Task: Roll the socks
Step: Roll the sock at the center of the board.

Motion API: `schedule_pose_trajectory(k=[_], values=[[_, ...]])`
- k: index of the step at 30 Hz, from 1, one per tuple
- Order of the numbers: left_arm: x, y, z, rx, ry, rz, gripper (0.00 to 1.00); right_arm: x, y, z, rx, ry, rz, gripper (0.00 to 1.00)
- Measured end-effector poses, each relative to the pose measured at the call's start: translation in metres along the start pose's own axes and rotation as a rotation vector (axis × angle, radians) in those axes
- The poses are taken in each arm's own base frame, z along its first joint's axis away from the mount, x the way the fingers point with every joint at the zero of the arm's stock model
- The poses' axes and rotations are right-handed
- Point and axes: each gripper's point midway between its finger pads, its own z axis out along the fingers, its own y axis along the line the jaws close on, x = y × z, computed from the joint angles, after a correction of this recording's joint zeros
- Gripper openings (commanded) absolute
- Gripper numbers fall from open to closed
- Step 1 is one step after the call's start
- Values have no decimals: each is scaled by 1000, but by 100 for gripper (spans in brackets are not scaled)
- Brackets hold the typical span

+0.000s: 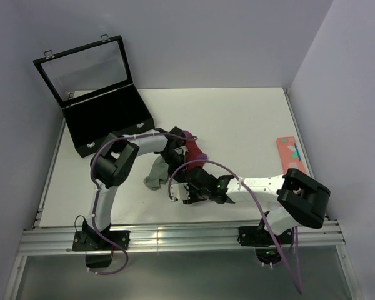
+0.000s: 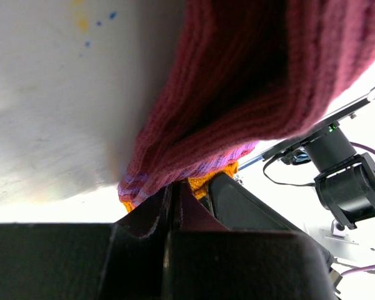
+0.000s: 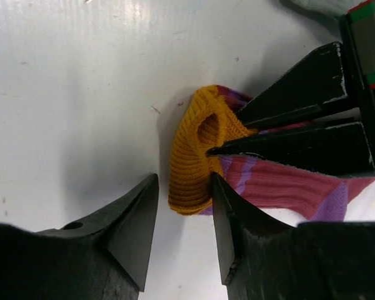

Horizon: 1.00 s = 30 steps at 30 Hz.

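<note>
At far left on the table [image 1: 250, 119], a black case [image 1: 112, 125] stands with its glazed lid raised. Just right of it, the left gripper [image 2: 175, 190] is clenched on the red sock [image 2: 237, 81]. Its fingers are pressed together and pinch the fabric at the purple-striped band beside the orange toe [image 3: 190, 156]. The body of that sock is bunched near the table centre, beyond the grip.

The grey sock [image 1: 155, 176] lies on the table under the left arm, just near and left of the red sock, free of both grippers.

The right gripper [image 3: 184, 181] sits low over the table on the near side of the left one, jaws apart and holding nothing. The toe lies just ahead of its tips, close against one finger; contact cannot be confirmed.

A pink sock [image 1: 292, 156] lies at the right edge, well apart.
</note>
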Motion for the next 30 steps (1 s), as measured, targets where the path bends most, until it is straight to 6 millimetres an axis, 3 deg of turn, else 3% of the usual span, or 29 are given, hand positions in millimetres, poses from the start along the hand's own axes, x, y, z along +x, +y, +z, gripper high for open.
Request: schedule_pose_trajectory(k=[8,11,14,15,19,25,30], values=[[0,1,0,-2,2,8,0,-1,-11,7,57,14,-23,46],[0,2,-1,-2,3,13,2,-1,-12,9,64,16,-29,41],[0,2,-1,0,3,11,8,-1,-11,10,60,19,-32,31],[0,3,-1,2,2,11,15,-1,-10,10,58,20,-31,28],[-1,3,-2,23,-13,13,22,1,-8,9,42,18,-16,23],[-4,-2,-6,86,-71,0,31,6,-10,-2,5,-16,55,21],[-16,-10,-13,160,-166,-10,31,10,-17,-21,0,-50,111,20]])
